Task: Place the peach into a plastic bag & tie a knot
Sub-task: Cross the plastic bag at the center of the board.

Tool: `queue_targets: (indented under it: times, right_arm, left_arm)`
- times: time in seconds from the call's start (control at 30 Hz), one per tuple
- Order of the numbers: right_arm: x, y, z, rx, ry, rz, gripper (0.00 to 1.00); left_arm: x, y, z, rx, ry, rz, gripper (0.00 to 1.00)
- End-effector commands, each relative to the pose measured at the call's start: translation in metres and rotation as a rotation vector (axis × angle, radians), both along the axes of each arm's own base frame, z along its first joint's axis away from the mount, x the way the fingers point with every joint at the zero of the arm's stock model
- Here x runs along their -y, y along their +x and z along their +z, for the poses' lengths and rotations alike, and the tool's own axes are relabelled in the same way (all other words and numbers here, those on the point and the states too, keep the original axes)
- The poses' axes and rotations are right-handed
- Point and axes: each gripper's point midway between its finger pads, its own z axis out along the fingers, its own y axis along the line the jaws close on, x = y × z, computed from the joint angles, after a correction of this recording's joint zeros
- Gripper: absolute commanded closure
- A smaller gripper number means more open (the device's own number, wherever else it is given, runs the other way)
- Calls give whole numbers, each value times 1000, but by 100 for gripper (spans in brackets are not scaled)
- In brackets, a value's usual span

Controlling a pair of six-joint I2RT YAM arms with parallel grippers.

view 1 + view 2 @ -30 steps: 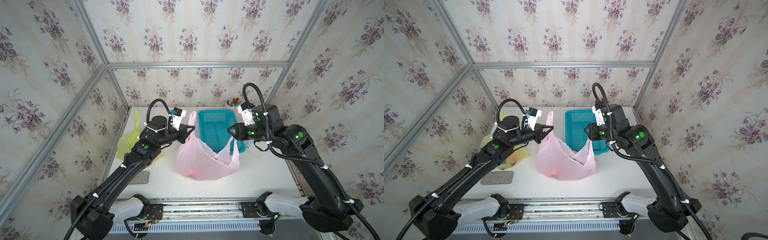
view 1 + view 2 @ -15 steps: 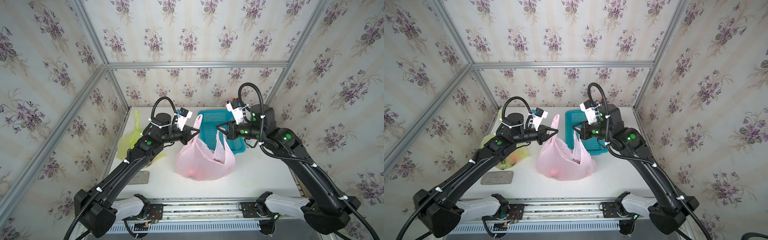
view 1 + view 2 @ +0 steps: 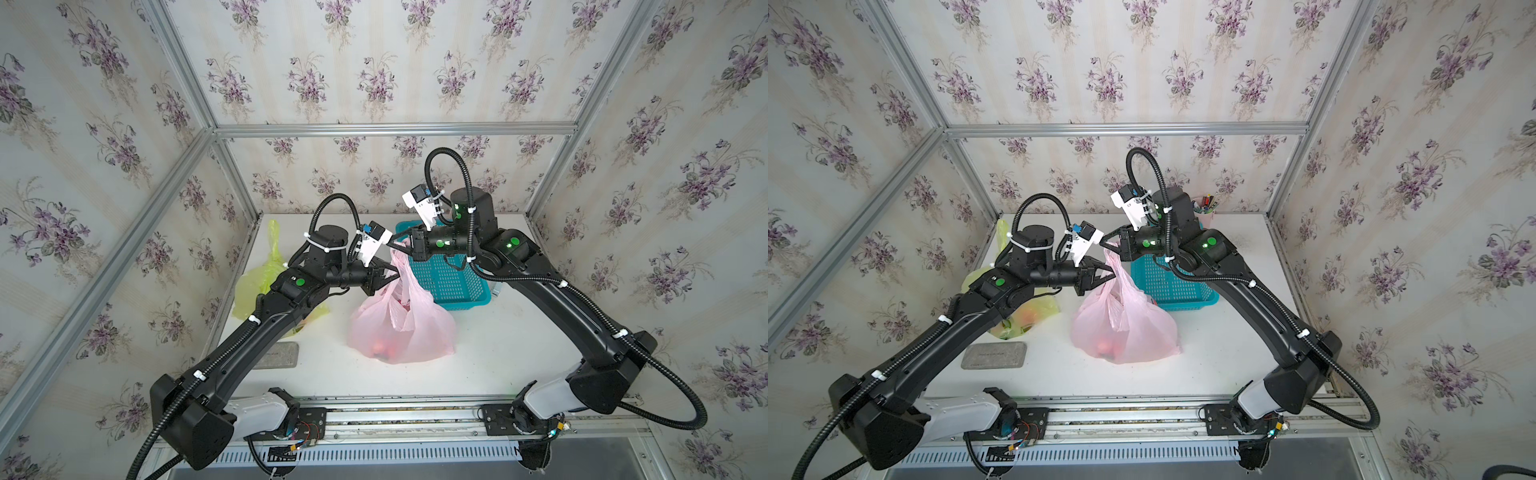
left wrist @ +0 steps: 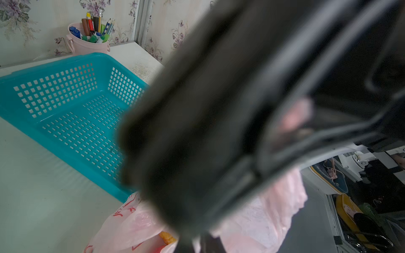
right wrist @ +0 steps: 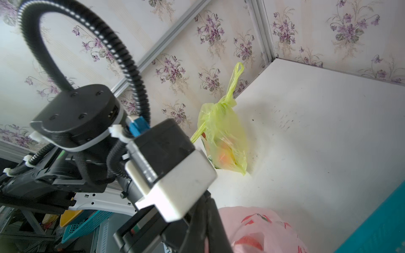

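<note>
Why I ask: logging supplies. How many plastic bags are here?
2: the pink bag at mid-table beside the teal basket; the knotted yellow-green bag near the left wall. None seems hidden.

Soft even light filling both top views; lens bowing edges; black robot part (image 4: pixel 219 109) looming blurred across left wrist view.

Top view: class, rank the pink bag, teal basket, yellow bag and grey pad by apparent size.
1. pink bag
2. teal basket and yellow bag: both partly hidden, so unranked
3. grey pad
</note>
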Motion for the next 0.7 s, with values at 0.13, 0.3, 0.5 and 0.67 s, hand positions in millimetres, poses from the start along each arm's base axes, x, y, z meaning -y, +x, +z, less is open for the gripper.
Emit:
queue_targets:
  times: [0.13,0.3,0.5,0.67]
  right_arm:
    - [-3,-4,-15,-15,-79,56,100]
    - [0,-9,-26,-1,-132,97,100]
    - [4,-8,-30,42,-165,102,100]
    - [3,-5,-31,60,-164,93,100]
  left_arm:
    - [2,-8,8,47,38,-73,83]
    - [1,-12,9,51,73,-100,68]
    - [1,-18,7,30,91,-149,52]
    - [5,-21,8,0,63,-193,46]
